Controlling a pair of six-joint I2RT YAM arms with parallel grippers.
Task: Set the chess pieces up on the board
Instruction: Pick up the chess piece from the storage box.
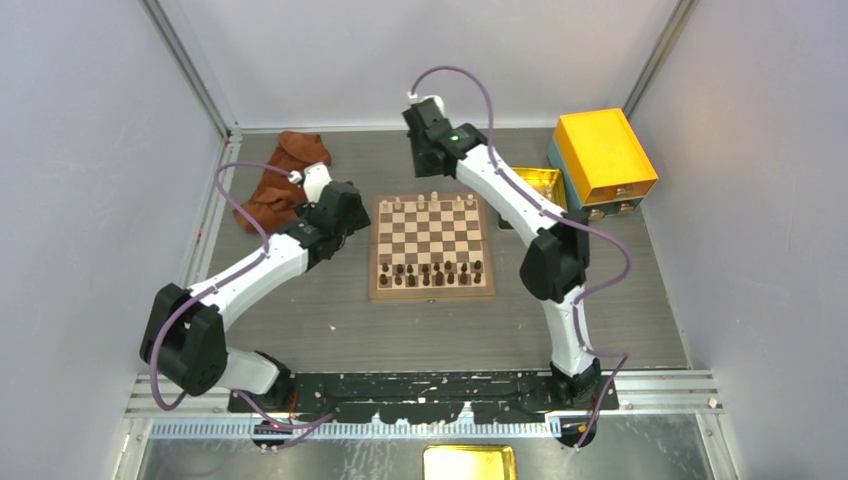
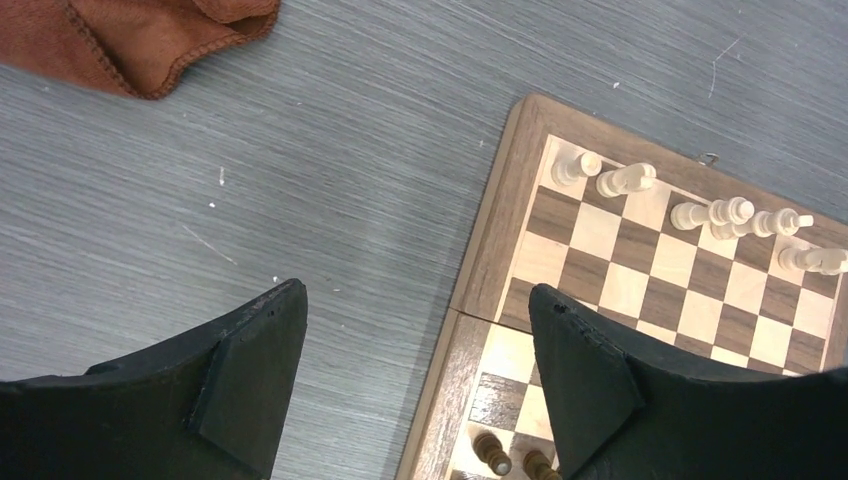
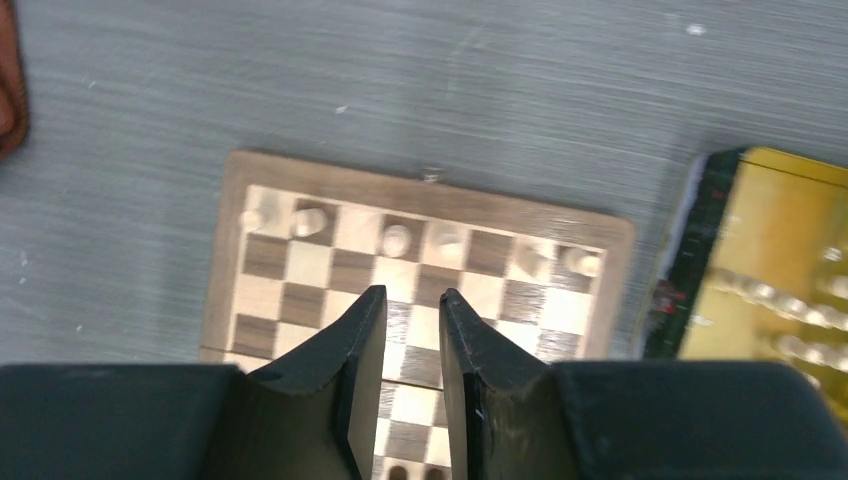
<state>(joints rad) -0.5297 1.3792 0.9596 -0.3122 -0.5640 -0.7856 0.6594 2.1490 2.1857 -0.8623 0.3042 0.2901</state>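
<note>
Jaws of the left gripper [image 2: 415, 295] stand wide apart with nothing between them. Its left finger is over bare table [image 2: 330, 180] and its right finger shows against the left squares of the board [image 2: 500, 220], near the seam. The left arm reaches in from the near left.

The fingers of the right gripper [image 3: 411, 297] are nearly parallel, with only a narrow gap. Board squares show through the gap, and nothing is held. In the right wrist view the fingertips lie over the central files, just near of the cream row. The gripper is well above the surface.

The board lies flat at the centre of the table with its edges parallel to the table edges. A seam crosses its border from left to right at mid-depth.

Six of the chess pieces [image 3: 397, 240] stand upright on the far row, each with its long axis vertical. The line they form runs left to right. They are grouped in pairs at the left corner, the middle and the right corner.

The dark chessmen [image 1: 430, 270] fill the two near rows.

A brown cloth [image 1: 285, 185] lies at far left, well apart from the board. A golden tray [image 3: 780, 260] lies just right of the far-right corner of the board. An orange-yellow box [image 1: 603, 150] stands beyond the tray.
</note>
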